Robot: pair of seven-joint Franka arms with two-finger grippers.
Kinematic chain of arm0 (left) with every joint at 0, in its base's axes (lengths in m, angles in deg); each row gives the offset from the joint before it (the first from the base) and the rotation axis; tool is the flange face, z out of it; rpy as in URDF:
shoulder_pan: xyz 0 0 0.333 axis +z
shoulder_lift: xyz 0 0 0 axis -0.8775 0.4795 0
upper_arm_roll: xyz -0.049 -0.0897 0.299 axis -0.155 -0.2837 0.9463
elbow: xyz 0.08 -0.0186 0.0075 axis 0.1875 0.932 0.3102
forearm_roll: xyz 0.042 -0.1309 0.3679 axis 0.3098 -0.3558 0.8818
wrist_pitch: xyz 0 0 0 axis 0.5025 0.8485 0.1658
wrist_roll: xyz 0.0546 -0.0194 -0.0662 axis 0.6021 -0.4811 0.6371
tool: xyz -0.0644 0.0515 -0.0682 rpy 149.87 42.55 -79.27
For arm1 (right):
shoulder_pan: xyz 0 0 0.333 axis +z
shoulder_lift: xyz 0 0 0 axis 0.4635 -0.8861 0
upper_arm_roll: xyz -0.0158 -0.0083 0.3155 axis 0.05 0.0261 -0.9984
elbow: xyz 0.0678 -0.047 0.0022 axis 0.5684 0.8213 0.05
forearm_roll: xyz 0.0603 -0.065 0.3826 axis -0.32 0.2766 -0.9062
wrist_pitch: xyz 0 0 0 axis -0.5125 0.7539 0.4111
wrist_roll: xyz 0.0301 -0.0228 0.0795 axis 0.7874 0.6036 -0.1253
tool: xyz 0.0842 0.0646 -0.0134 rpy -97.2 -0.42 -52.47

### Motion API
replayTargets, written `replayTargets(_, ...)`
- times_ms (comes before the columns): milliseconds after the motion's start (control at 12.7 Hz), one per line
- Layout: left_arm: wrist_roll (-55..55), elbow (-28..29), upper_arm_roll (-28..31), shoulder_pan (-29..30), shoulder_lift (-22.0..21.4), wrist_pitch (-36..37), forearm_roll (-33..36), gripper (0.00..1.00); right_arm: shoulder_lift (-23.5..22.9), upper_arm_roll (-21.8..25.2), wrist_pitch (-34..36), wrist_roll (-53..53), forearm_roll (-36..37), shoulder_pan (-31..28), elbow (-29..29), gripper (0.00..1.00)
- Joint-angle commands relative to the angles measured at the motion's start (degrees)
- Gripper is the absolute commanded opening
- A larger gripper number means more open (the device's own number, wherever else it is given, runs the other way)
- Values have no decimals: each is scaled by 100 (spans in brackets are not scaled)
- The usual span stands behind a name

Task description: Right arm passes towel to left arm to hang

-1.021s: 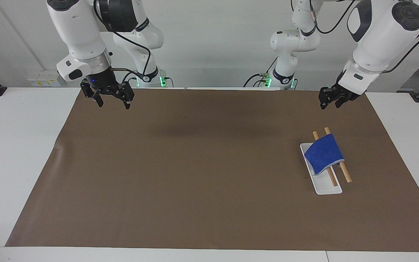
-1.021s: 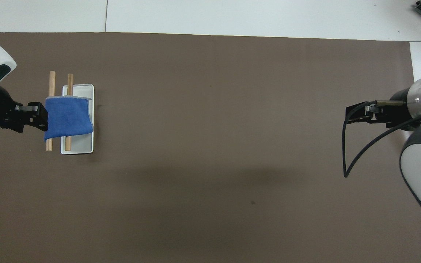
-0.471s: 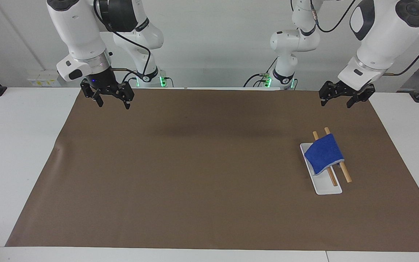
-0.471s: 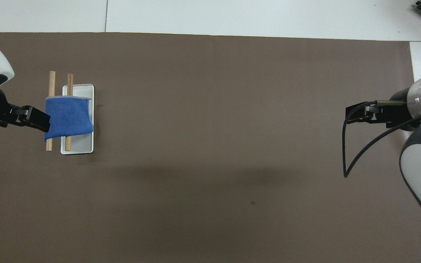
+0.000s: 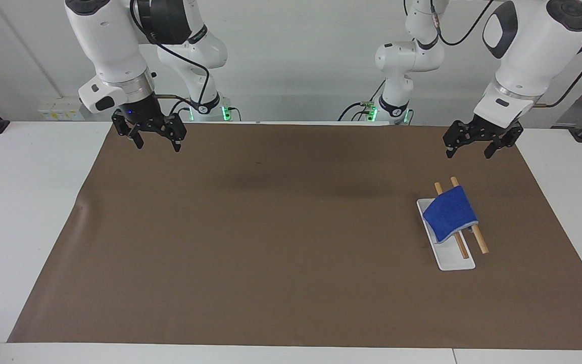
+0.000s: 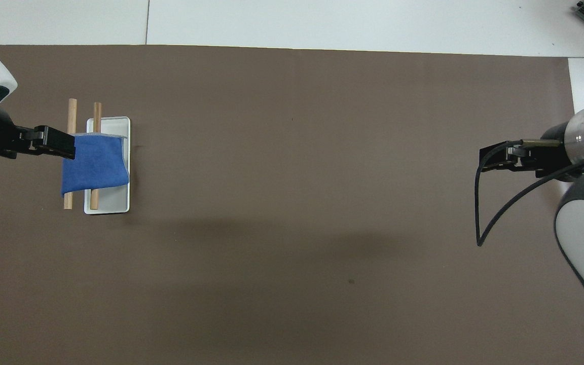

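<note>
- Facing view: left gripper (image 5: 478,143) now standing spread-fingered and empty, raised over the mat (image 5: 281,237) at the left arm's end; half-closed a second ago, so reading as a release just finished.
- Facing view: towel (image 5: 450,213) lying draped over two wooden rods (image 5: 477,237), below and forward of that gripper, apart from it, unchanged over the last second. Judging the hanging step as done, arm backing away.
- Facing view: right gripper (image 5: 150,132) hanging released, holding nothing, well apart from the towel; right arm waiting, not shifting at all.
- Overhead view: left gripper (image 6: 53,143) overlapping the towel (image 6: 97,167) edge only by height; not touching, going by the facing view. Shifting slightly along the rods (image 6: 71,114) since half a second ago.
- Overhead view: right gripper (image 6: 500,154) staying over bare mat (image 6: 322,253).
- Counting: one towel, two rods, one white tray (image 6: 119,203) under them, two grippers, one mat.
</note>
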Motion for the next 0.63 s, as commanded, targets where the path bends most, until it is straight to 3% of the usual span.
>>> replayTargets(0, 95, 255, 9, -22, -189, -162, -81, 100, 104, -34, -52, -168, -142, -77, 104, 100)
replayTargets(550, 113, 255, 62, 232, -206, -65, -81, 100, 104, -34, -52, -168, -142, -77, 104, 100)
